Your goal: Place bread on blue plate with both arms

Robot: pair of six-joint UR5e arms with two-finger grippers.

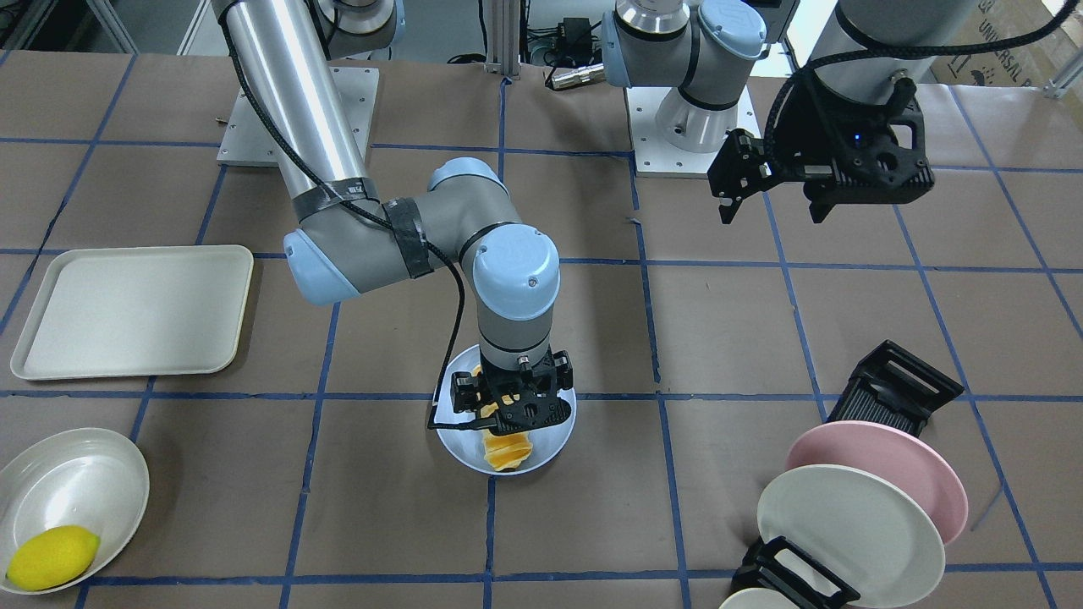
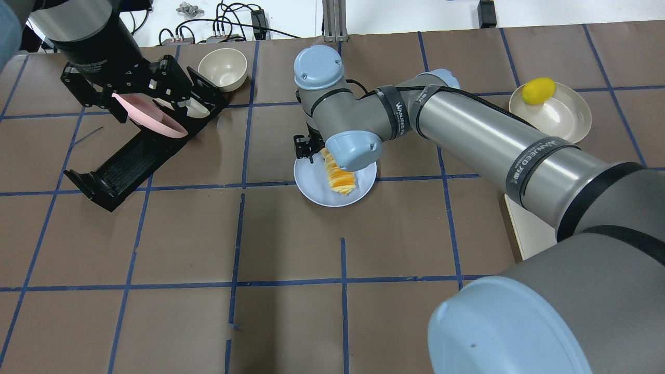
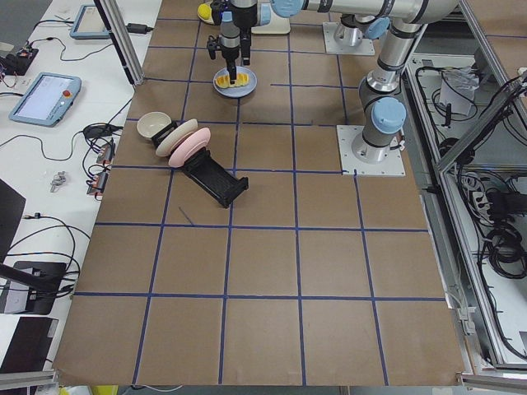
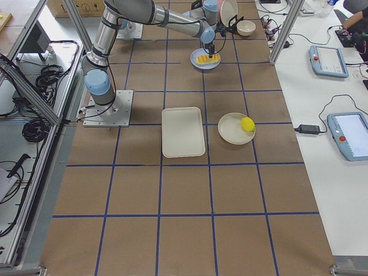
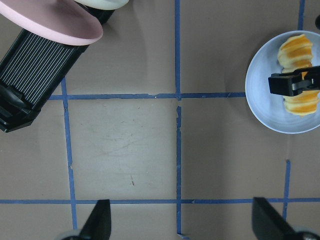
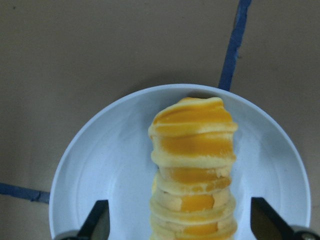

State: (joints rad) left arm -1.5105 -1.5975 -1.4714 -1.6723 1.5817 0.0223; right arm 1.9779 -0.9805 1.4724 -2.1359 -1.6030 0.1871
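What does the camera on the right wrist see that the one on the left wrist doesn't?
Only the right wrist view: the bread very close up, showing its orange and cream stripes, and the right gripper open, one fingertip on each side of the loaf, not touching it.
Only the left wrist view: the pink plate, the black rack, and the left gripper open over bare table.
Both: the bread lying on the blue plate, and the brown table with blue lines.
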